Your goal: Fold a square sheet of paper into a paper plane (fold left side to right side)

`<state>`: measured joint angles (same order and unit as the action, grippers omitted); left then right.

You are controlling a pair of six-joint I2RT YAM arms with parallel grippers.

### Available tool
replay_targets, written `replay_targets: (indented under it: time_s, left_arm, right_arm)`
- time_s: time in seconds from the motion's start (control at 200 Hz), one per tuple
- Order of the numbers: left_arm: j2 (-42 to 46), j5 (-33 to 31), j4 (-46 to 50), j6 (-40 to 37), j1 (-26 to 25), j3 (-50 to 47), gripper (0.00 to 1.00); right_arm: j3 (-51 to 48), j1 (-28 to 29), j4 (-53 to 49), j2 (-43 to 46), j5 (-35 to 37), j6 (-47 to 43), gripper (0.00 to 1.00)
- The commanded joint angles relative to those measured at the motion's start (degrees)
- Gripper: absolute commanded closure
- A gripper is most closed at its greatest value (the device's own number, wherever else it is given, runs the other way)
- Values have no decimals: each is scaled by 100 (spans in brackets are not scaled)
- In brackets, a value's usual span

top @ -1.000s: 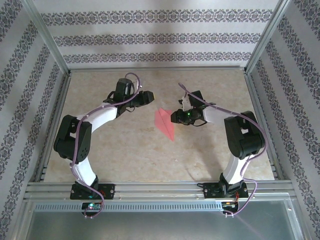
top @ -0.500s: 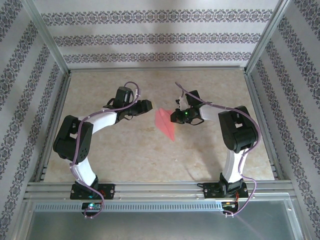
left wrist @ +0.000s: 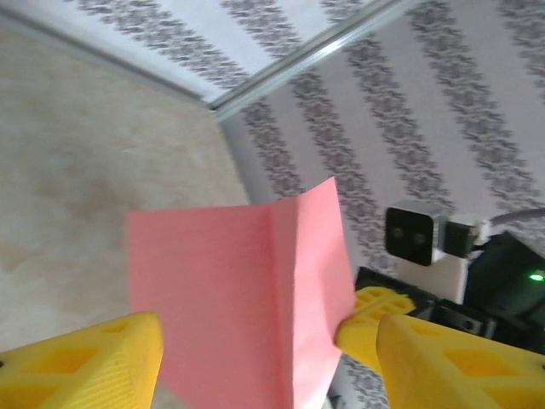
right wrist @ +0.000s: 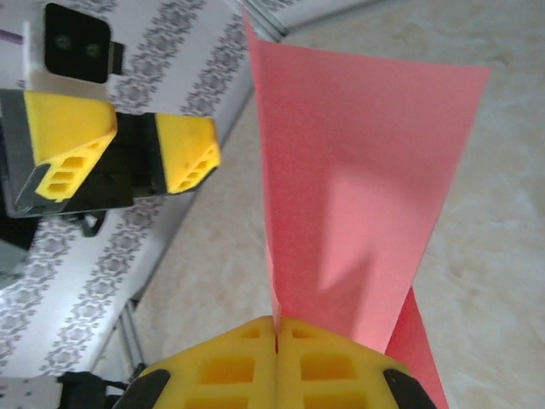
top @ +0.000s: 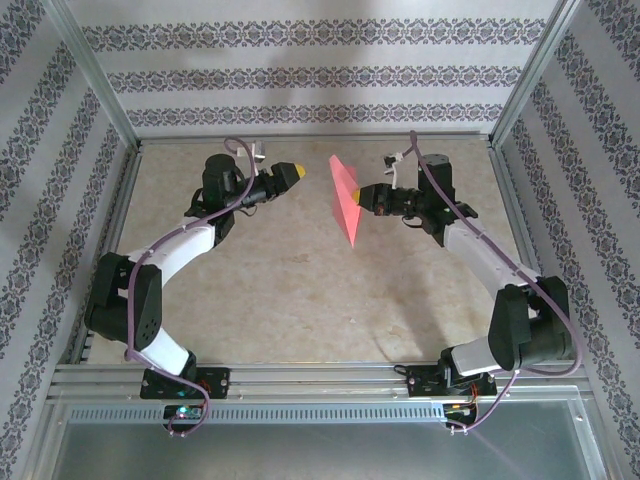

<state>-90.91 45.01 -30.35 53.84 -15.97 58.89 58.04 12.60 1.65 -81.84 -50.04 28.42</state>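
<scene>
Overhead, right pincer (top: 362,197) holds paper plane (top: 345,198) edge-on — left wrist shows crease.

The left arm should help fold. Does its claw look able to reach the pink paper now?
Probably yes: the left claw is open and faces the pink paper, held aloft by the shut right claw, with nothing between them.

Heads up: your left wrist view chops off the bottom of the paper plane (left wrist: 247,298), and both fingers (left wrist: 94,366) of the left gripper (left wrist: 272,358) run out through the lower corners. On your right wrist view, the plane's pinched edge disappears inside the right gripper (right wrist: 277,336). From the top camera, the creases are too small to make out.
</scene>
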Motion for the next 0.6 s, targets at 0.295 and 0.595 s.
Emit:
replay_targets:
  time_s: [0.295,0.595]
  left_arm:
    - [-441,901,-1469,784,-433,448,41]
    - [-614,975,-1515,812,-487,510,64]
  right_arm:
    - [222,312,977,49,-841,927,100]
    - [313,489,1092,-132,-801,1077,100]
